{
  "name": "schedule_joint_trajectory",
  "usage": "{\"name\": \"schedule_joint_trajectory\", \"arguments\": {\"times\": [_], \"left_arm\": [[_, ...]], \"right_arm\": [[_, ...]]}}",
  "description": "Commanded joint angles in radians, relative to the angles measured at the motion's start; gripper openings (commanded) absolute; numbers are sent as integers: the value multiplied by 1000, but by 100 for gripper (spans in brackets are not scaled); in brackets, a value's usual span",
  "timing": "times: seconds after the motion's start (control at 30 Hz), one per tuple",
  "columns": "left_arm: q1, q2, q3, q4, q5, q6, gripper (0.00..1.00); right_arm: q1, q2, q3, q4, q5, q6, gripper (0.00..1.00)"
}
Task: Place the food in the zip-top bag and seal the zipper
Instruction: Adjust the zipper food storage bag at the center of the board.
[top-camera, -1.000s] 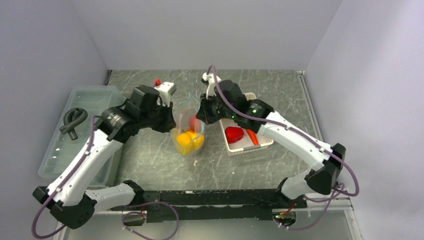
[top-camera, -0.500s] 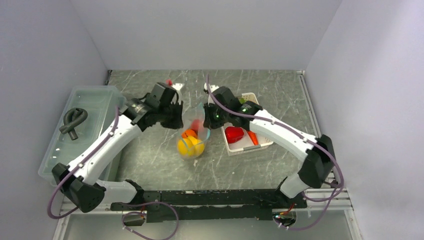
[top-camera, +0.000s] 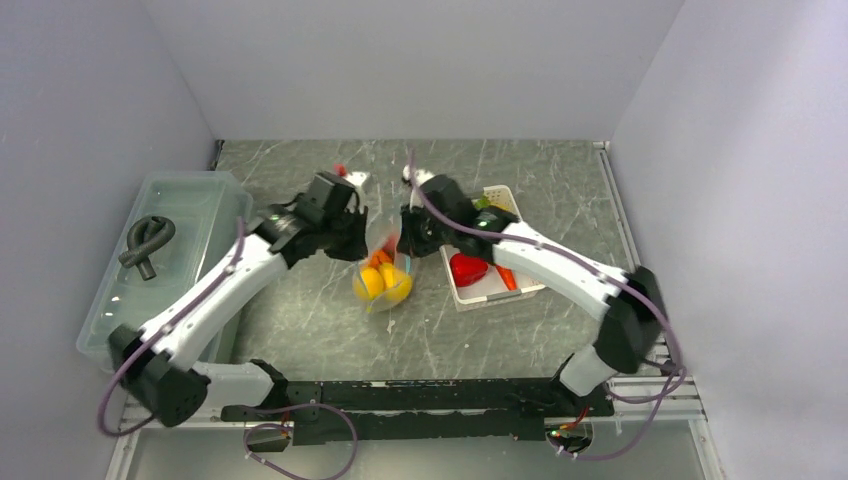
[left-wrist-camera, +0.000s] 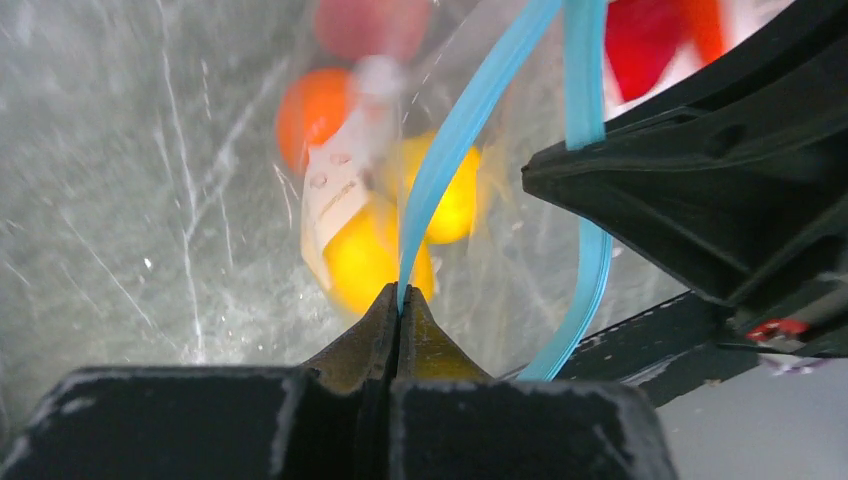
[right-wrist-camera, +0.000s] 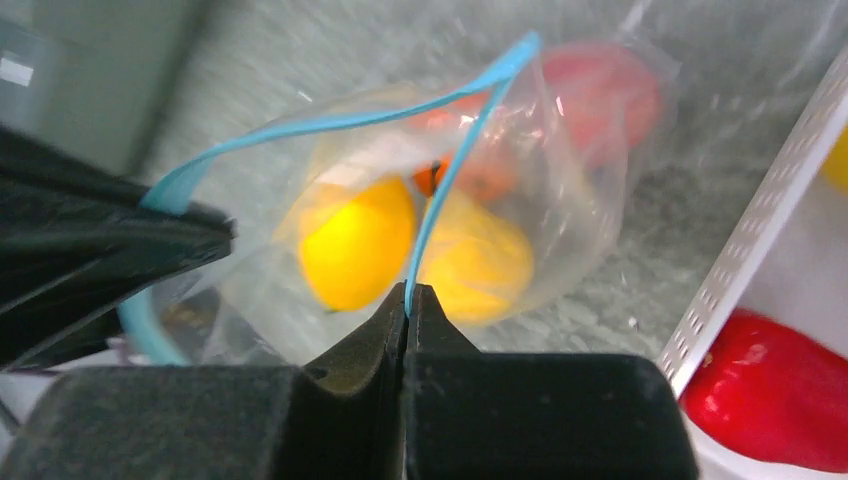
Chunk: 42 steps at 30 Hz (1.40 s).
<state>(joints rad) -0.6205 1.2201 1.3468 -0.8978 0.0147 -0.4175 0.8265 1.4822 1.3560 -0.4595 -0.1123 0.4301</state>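
The clear zip-top bag (top-camera: 384, 275) hangs between my two grippers over the middle of the table. Inside lie two yellow fruits (top-camera: 370, 284) (right-wrist-camera: 355, 245), an orange one (left-wrist-camera: 310, 105) and a reddish piece (right-wrist-camera: 600, 90). My left gripper (top-camera: 361, 240) (left-wrist-camera: 400, 292) is shut on one side of the teal-blue zipper (left-wrist-camera: 470, 110). On the opposite side of the zipper (right-wrist-camera: 450, 180) my right gripper (top-camera: 406, 238) (right-wrist-camera: 408, 290) is shut. The mouth gapes open between them. A red pepper (top-camera: 468, 268) and an orange carrot (top-camera: 506, 277) lie in the white basket.
The white perforated basket (top-camera: 497, 294) (right-wrist-camera: 760, 230) stands just right of the bag, close to my right gripper. A large translucent bin (top-camera: 150, 300) with a black hose (top-camera: 148, 243) on it sits at the table's left edge.
Both arms have come down lower over the table, still holding the bag's mouth. The bag and its fruits have swung slightly and the mouth looks narrower.
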Motion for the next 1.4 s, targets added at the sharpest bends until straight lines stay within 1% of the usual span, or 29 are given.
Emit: {"name": "schedule_joint_trajectory", "arguments": {"times": [0.0,0.07,0.3,0.37,0.43,0.5,0.57,0.67,0.7,0.77,0.8,0.87,0.9,0.97,1.1,1.37], "left_arm": [[4,110,-101,72,20,-41,0],[4,119,-68,40,24,-36,0],[4,-27,104,-1,-10,3,0],[4,-52,116,-11,-11,6,0],[4,-63,89,1,-30,20,0],[4,-45,56,-4,-93,17,0],[4,-22,45,-23,-75,7,0],[4,-55,-28,61,-42,9,0],[4,-60,-43,71,-61,6,0],[4,-38,-16,5,-66,0,0],[4,-37,-4,-6,-58,-1,0],[4,-58,-32,23,-71,4,0],[4,-65,-40,28,-83,4,0],[4,-63,-29,9,-92,8,0],[4,-62,8,-13,-103,25,0],[4,-27,145,-87,-164,87,0]], "right_arm": [[9,129,-55,9,-14,21,0],[12,104,-39,5,-3,13,0],[29,-48,94,-58,73,-13,0],[33,-85,105,-59,88,-15,0],[34,-106,77,-26,106,-20,0],[34,-69,72,-46,109,-19,0],[37,-44,82,-76,103,-17,0],[42,-61,-7,10,110,-10,0],[41,-50,-2,-3,143,-9,0],[45,-28,34,-64,146,-10,0],[51,-36,21,-47,134,-5,0],[52,-50,-21,11,118,6,0],[53,-43,-12,2,118,6,0],[53,-25,13,-31,117,1,0],[54,-31,6,-7,92,7,0],[54,11,41,4,91,8,0]]}}
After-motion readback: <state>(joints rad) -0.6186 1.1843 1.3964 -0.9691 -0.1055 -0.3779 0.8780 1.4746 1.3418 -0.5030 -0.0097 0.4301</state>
